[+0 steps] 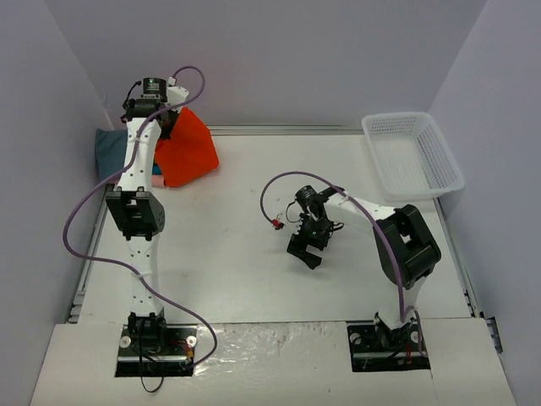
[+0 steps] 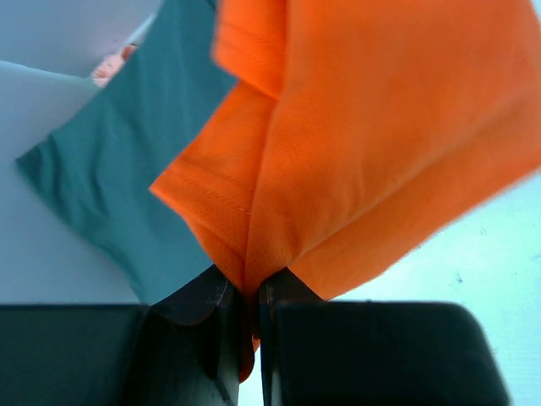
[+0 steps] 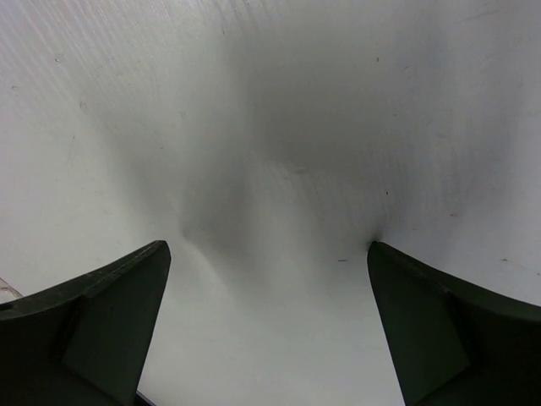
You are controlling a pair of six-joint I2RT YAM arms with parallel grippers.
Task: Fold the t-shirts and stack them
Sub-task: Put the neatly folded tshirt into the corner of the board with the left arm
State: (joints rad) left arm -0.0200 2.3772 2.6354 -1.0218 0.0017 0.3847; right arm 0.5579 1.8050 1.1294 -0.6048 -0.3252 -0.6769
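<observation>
Two grippers show; the left gripper (image 2: pixel 249 288) pinches the orange t-shirt (image 2: pixel 380 127) at the far left corner, by the teal t-shirt (image 2: pixel 110 178); the right gripper (image 3: pixel 266 254) is spread wide over the table (image 3: pixel 279 101).

Bright orange t-shirt (image 1: pixel 188 148), bunched and hanging in loose folds at far left, partly covering a folded dark grey-teal t-shirt (image 1: pixel 110 150) lying further left.

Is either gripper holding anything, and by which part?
The left gripper pinches the orange t-shirt at a bunched fold where the cloth gathers. The right gripper is open above the table, holding nothing.
</observation>
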